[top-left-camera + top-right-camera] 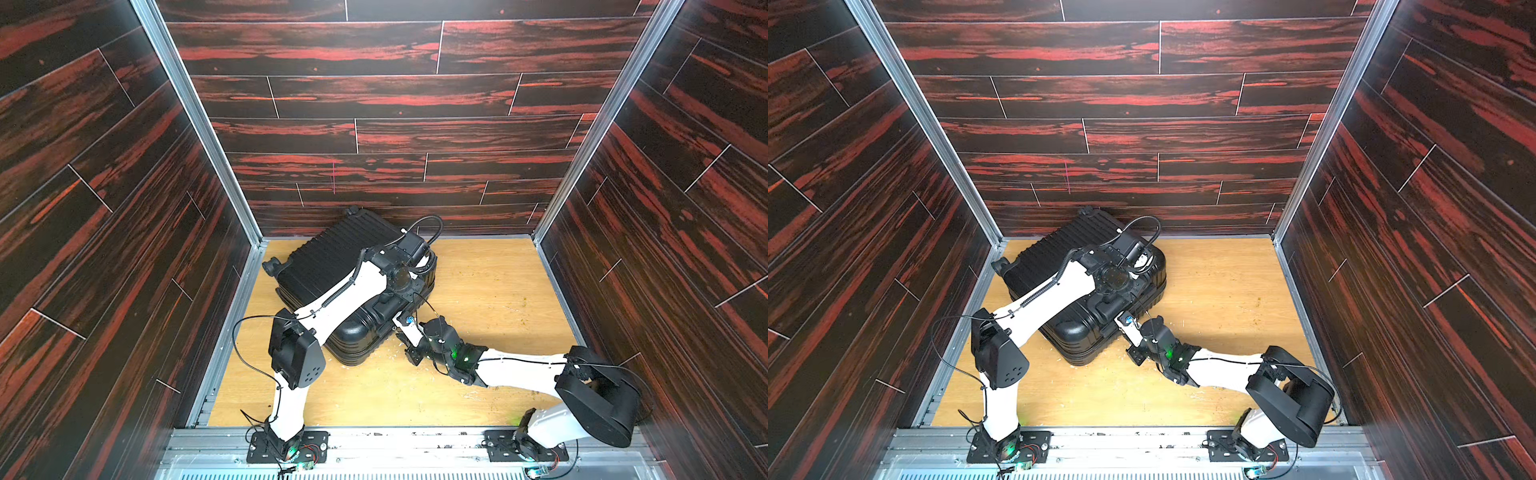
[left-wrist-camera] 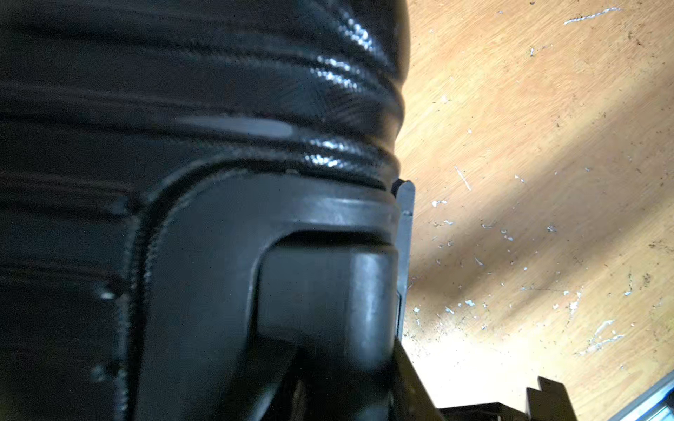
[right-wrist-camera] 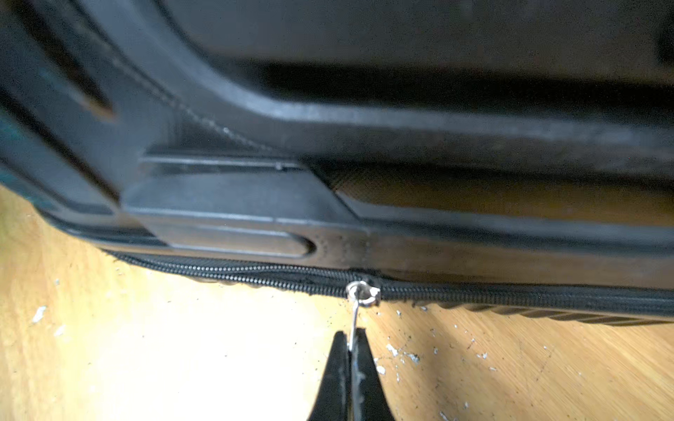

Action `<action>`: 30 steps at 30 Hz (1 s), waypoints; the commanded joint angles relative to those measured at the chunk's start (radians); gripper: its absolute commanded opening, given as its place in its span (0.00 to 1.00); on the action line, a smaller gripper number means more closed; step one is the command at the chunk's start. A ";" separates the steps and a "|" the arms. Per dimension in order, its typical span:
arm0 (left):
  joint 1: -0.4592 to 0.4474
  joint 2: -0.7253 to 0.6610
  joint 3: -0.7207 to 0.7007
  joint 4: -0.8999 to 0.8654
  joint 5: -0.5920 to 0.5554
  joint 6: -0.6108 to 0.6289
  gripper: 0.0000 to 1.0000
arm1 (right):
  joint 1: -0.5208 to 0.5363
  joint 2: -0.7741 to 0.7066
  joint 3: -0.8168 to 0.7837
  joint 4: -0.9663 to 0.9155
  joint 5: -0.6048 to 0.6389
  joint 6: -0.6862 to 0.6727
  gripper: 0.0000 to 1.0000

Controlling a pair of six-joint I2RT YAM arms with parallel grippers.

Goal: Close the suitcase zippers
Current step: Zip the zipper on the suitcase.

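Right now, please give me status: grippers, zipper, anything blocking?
Right gripper shut on pull tab. Left gripper at handle, grip unclear. Suitcase lid down, slider partway along zipper. No obstruction seen.

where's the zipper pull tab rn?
Right wrist view: the pull tab hangs off the zipper track on the suitcase rim seam, pinched in the right gripper, close to the wooden tabletop.
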 commanded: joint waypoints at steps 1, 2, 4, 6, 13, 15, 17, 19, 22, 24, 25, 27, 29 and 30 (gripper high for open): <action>0.072 0.067 0.062 0.376 -0.179 -0.121 0.02 | 0.170 -0.037 0.043 0.069 -0.468 -0.075 0.00; 0.074 0.072 0.068 0.375 -0.173 -0.124 0.02 | 0.176 -0.037 0.047 0.064 -0.492 -0.080 0.00; 0.078 0.086 0.083 0.377 -0.158 -0.130 0.02 | 0.188 -0.036 0.053 0.065 -0.524 -0.081 0.00; 0.082 0.098 0.098 0.375 -0.149 -0.135 0.01 | 0.201 -0.030 0.063 0.068 -0.536 -0.076 0.00; 0.085 0.098 0.099 0.367 -0.148 -0.146 0.01 | 0.214 -0.015 0.074 0.027 -0.356 -0.050 0.00; 0.086 0.098 0.099 0.372 -0.152 -0.153 0.01 | 0.214 -0.021 0.074 -0.004 -0.317 -0.057 0.00; 0.086 0.095 0.098 0.381 -0.159 -0.170 0.01 | 0.214 -0.033 0.062 -0.015 -0.270 -0.053 0.00; 0.088 0.089 0.099 0.394 -0.153 -0.189 0.03 | 0.213 -0.049 0.044 -0.022 -0.220 -0.050 0.00; 0.092 0.074 0.099 0.423 -0.122 -0.210 0.16 | 0.211 -0.071 0.017 -0.032 -0.153 -0.047 0.00; 0.095 0.062 0.098 0.445 -0.075 -0.219 0.26 | 0.203 -0.083 0.001 -0.035 -0.124 -0.034 0.00; 0.098 0.057 0.097 0.447 -0.049 -0.228 0.36 | 0.200 -0.088 -0.005 -0.037 -0.113 -0.028 0.00; 0.108 0.047 0.113 0.441 0.025 -0.248 0.52 | 0.186 -0.099 -0.021 -0.039 -0.093 -0.015 0.00; 0.123 0.033 0.120 0.447 0.117 -0.262 0.57 | 0.174 -0.110 -0.034 -0.041 -0.082 -0.006 0.00; 0.132 0.023 0.122 0.456 0.171 -0.269 0.59 | 0.168 -0.116 -0.042 -0.041 -0.077 -0.004 0.00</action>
